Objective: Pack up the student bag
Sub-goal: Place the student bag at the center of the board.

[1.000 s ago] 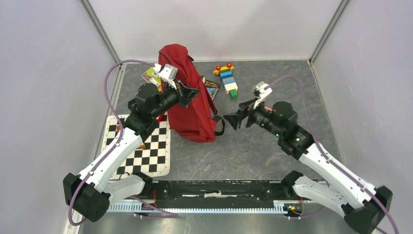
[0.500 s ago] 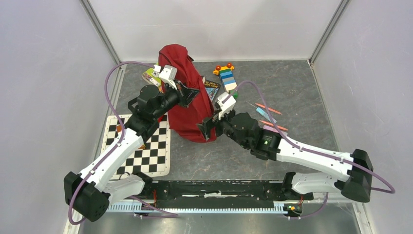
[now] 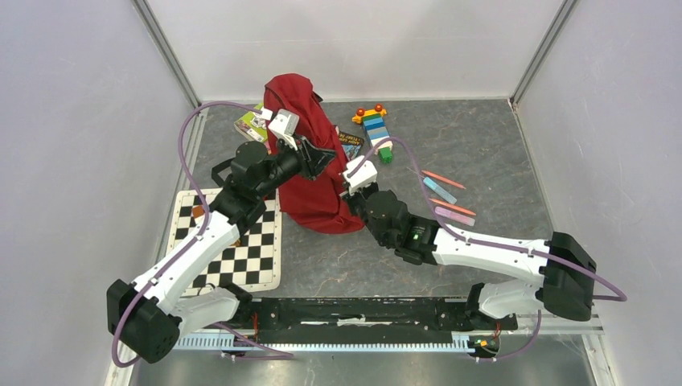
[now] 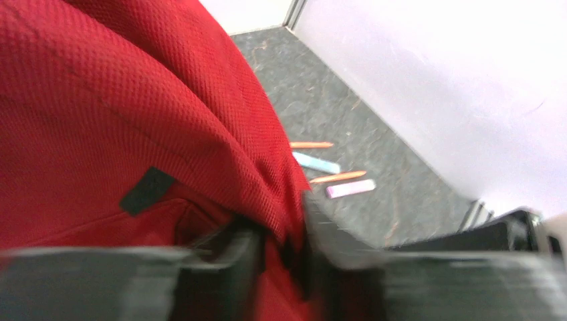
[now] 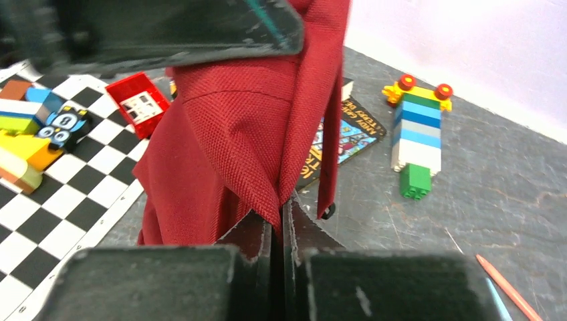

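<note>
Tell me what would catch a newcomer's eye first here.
The dark-red student bag stands mid-table, the biggest thing in view. The right claw pinches a fold of its fabric, and the left claw is letting go of it. A checkerboard mat lies by the left arm.

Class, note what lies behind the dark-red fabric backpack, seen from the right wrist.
A dark illustrated book lies flat there; the dark-red fabric backpack covers its left part.
</note>
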